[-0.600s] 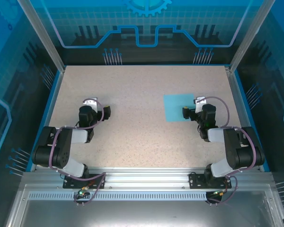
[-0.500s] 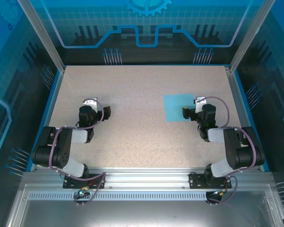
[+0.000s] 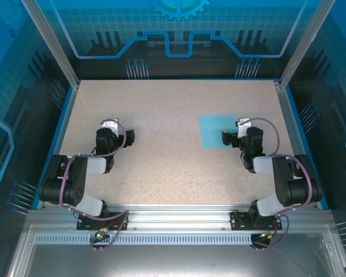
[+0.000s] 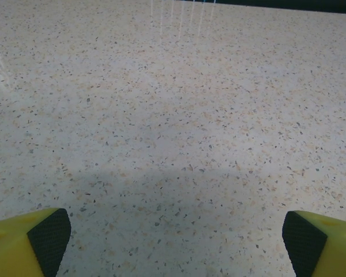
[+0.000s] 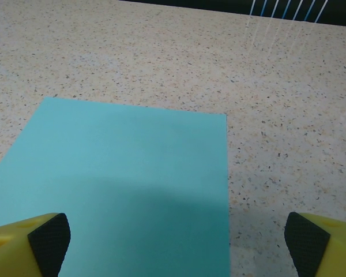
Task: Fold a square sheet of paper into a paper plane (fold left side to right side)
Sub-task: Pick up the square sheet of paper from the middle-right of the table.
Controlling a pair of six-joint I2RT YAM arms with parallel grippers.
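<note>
No change from half a second earlier: both arms and the square sheet of paper (image 3: pixel 217 131) sat where they had been. The left gripper (image 4: pixel 173 236) was spread wide with nothing between its fingers, bare speckled worktop (image 3: pixel 173 173) ahead of it. The right gripper (image 5: pixel 173 236) was also spread wide and held nothing. The sheet lay flat and unfolded just ahead of and under it, running past the finger at wrist-view left and stopping short of the other. Finger-to-paper contact couldn't be told. The sheet was well apart from the left gripper.
</note>
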